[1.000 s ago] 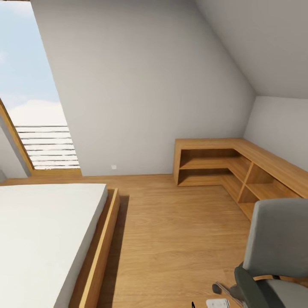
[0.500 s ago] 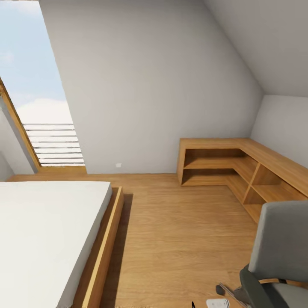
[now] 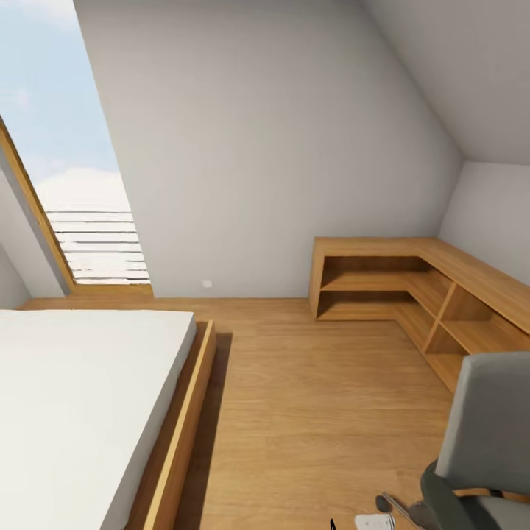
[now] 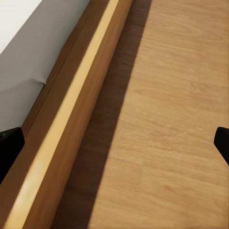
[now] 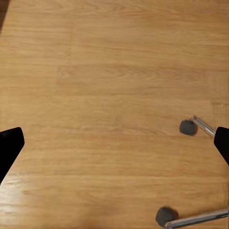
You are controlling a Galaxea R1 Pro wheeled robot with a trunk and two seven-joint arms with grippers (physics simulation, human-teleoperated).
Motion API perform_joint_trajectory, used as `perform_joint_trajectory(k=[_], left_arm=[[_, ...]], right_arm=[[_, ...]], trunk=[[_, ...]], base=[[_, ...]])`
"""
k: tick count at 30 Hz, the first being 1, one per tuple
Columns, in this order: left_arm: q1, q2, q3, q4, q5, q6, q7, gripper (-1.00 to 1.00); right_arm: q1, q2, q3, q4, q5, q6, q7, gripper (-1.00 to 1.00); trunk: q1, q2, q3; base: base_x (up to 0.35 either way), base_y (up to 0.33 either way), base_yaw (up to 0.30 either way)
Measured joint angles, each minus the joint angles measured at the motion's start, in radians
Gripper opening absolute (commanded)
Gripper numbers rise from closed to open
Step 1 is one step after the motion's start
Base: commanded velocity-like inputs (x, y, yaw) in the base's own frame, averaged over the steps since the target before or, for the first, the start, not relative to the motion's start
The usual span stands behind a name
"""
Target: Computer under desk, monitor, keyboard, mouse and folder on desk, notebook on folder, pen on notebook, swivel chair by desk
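The head camera has swung a little to the left since a second ago, so the whole room slides right in the frame: the shelf (image 3: 434, 294) sits further toward 3 o'clock and the chair (image 3: 482, 449) has slipped closer to the edge at 4 o'clock. Nothing in the room itself appears to have shifted.

The grey chair stands on the wood floor (image 3: 309, 412), its back upright, a black armrest and part of its chrome base showing near 5 o'clock. The bed (image 3: 81, 405) with its white mattress fills the 8 o'clock side, a sloped window (image 3: 66, 169) above it at 10 o'clock.

The left gripper (image 4: 114, 145) hangs over the floor just beside the bed's wooden frame (image 4: 71, 119), its two black fingertips (image 4: 9, 143) spread wide apart and holding nothing. The right gripper (image 5: 114, 145) is likewise wide open and empty above bare floor, with two of the chair's casters (image 5: 188, 127) and chrome legs near its right-hand finger.
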Motion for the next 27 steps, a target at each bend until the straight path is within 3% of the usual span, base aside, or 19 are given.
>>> perform_joint_trajectory(k=[27], left_arm=[[0.000,0.000,0.000,0.000,0.000,0.001,0.001,1.00]], right_arm=[[0.000,0.001,0.000,0.000,0.000,0.000,0.000,1.00]], trunk=[[0.000,0.000,0.000]], base=[[0.287,0.000,0.001]])
